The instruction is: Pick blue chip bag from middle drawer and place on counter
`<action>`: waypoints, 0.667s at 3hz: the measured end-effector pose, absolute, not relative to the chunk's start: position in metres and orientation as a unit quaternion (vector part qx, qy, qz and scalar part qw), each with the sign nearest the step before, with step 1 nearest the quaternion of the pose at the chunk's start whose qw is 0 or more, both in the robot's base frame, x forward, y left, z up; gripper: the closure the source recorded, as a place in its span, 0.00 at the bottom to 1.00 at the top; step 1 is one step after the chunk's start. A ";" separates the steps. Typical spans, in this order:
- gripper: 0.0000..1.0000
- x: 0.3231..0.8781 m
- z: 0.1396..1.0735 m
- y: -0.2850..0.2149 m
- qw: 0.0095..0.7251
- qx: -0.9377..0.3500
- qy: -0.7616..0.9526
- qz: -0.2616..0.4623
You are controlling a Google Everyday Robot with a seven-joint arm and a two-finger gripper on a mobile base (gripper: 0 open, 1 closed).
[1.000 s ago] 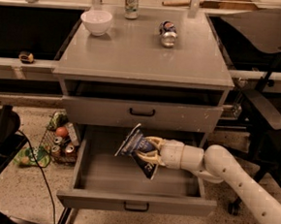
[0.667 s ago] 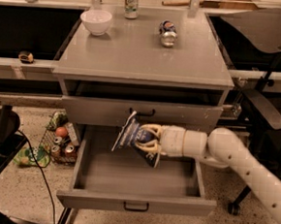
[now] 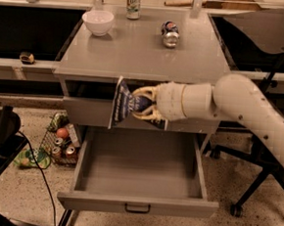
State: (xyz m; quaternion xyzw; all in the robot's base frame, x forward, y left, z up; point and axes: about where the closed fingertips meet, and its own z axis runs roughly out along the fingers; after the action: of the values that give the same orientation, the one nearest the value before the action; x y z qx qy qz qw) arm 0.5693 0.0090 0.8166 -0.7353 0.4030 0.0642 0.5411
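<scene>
The blue chip bag point(image 3: 122, 107) is held clamped between the closed fingers of the gripper point(image 3: 141, 105). Since a second ago it has been raised clear of the open middle drawer point(image 3: 137, 203) and is now level with the front edge of the counter point(image 3: 137, 53), left of that edge's middle.

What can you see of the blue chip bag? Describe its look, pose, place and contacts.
The crumpled dark blue foil chip bag with white lettering stands roughly upright in the air, gripped from the picture's right by the cream two-finger tool. It is above and clear of the open grey middle drawer, level with the closed drawer front above it, just below the edge of the glossy grey counter.
</scene>
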 end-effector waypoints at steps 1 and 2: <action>1.00 0.566 0.835 0.014 0.537 -0.745 0.393 0.045; 1.00 0.566 0.834 0.014 0.538 -0.744 0.394 0.047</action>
State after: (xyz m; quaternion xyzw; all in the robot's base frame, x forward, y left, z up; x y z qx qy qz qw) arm 0.5657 0.0139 0.8336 -0.7440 0.3939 0.0473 0.5377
